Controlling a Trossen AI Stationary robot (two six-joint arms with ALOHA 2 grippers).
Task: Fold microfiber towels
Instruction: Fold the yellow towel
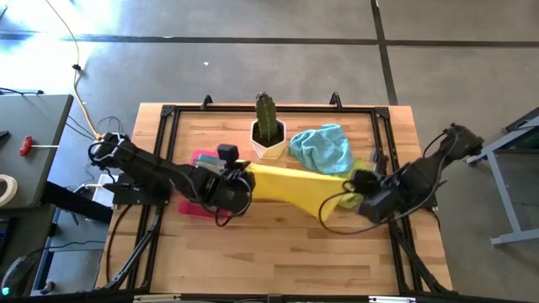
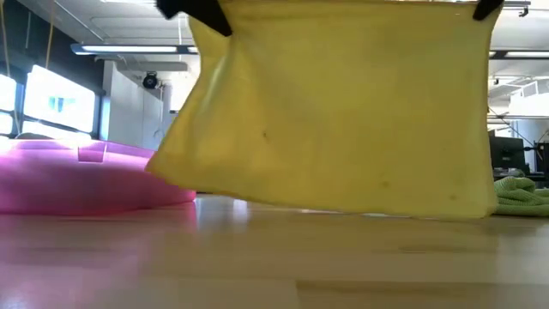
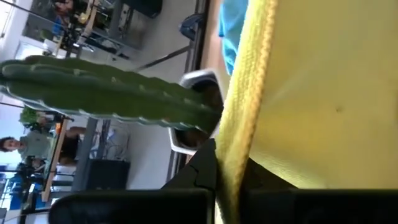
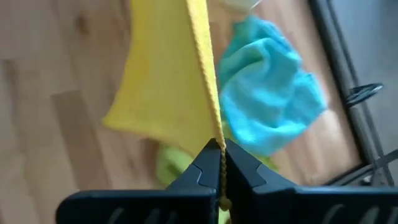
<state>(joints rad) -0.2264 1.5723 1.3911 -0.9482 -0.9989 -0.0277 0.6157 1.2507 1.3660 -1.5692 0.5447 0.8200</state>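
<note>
Yellow towel [image 2: 343,112] stretched taut between left hand [image 1: 238,178] and right hand [image 1: 360,192], each clenched on one hem, hanging in front of the cactus pot [image 1: 269,145].
Keep hems level and lower evenly onto the surface [image 1: 278,244]. Count: one yellow, one blue towel [image 1: 324,147], one green towel [image 2: 519,193]; one pink tray [image 2: 77,176].

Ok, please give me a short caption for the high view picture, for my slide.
Left hand and right hand, both shut, hold the yellow towel stretched above the table.
</note>
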